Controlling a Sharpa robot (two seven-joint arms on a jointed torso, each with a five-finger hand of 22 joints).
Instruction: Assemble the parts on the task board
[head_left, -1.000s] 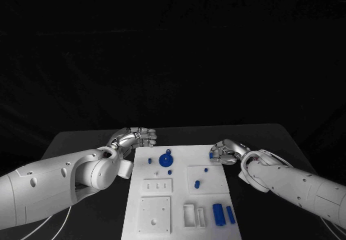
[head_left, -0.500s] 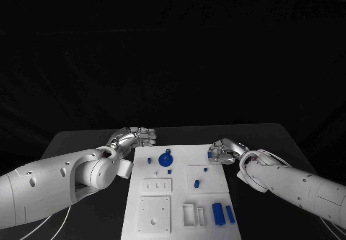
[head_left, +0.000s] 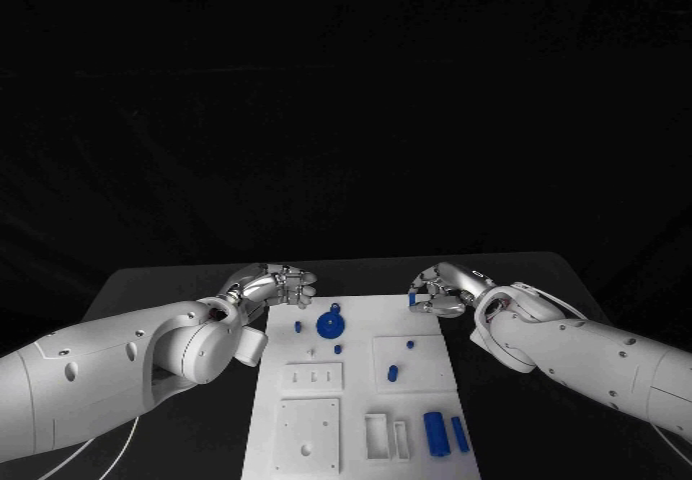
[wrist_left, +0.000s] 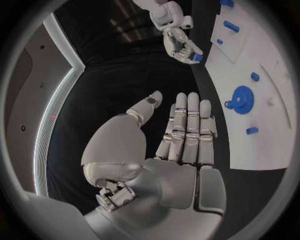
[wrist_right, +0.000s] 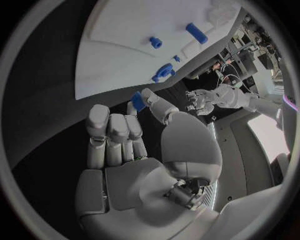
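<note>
At the far right corner of the task board (head_left: 353, 395), the right hand (head_left: 441, 290) pinches a small blue part (head_left: 411, 298) between thumb and a fingertip, holding it just off the board's far edge; the right wrist view shows the same small blue part (wrist_right: 137, 100) caught at the fingertips, the remaining fingers (wrist_right: 109, 130) curled side by side. Across the board, the left hand (head_left: 271, 286) hovers over the black table (head_left: 144, 285) near the far left corner, holding nothing; the left wrist view shows its fingers (wrist_left: 187, 125) straight and close together with the thumb set apart.

Between the two hands, on the board's far end, lies a blue gear (head_left: 332, 324) with a small lobe at its rim, flanked by a short blue peg (head_left: 299, 325) and another blue peg (head_left: 338, 348) just nearer the robot. Toward the right side sit a small blue stud (head_left: 410, 345) and an oblong blue piece (head_left: 392, 373) on a raised square panel. At the near end, two long blue bars (head_left: 446, 434) lie side by side next to a white slotted holder (head_left: 385, 436), with a square white plate (head_left: 310, 430) to its left.
</note>
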